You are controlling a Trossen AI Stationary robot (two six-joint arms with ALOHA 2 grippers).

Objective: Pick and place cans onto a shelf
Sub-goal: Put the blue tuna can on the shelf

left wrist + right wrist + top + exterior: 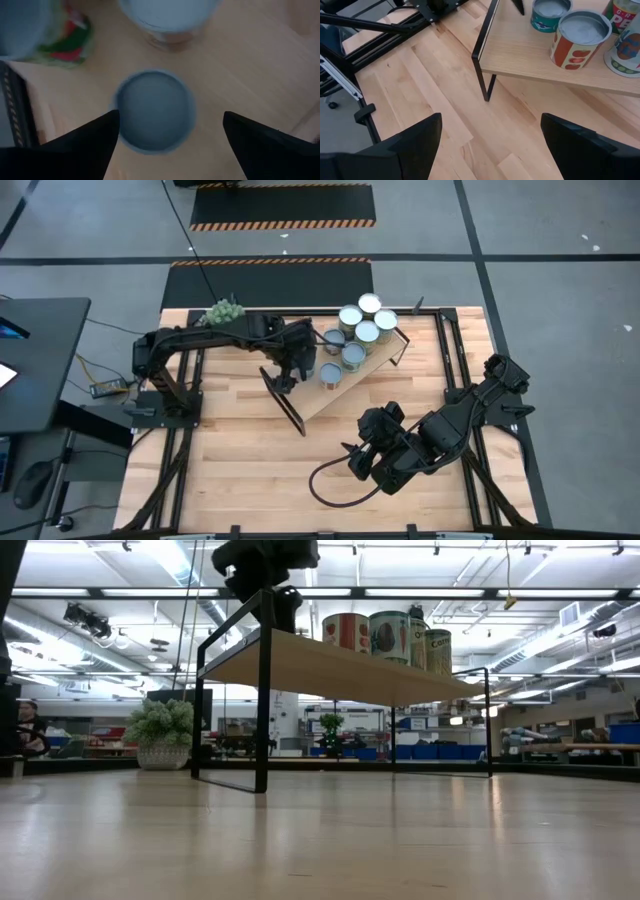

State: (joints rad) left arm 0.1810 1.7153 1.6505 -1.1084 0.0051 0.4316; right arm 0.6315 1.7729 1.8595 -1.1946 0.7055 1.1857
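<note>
The shelf (340, 395), a light wood board on thin black end frames, stands slantwise on the table's far half. Several cans (365, 320) stand upright on it, bunched toward its far right end. One grey-blue-topped can (155, 117) stands apart, nearer the left end (330, 373). My left gripper (170, 112) hangs open above this can, pointing steeply down, one finger on each side and clear of it. My right gripper (490, 117) is open with nothing in it, above the table's near right part (365, 460), facing the shelf's end frame (482, 60).
A spiky green plant ball (222, 310) sits at the far left corner. A black cable (330, 480) loops over the table under the right arm. Bare board lies at the shelf's left end (250, 655), and bare tabletop at the near left (240, 470).
</note>
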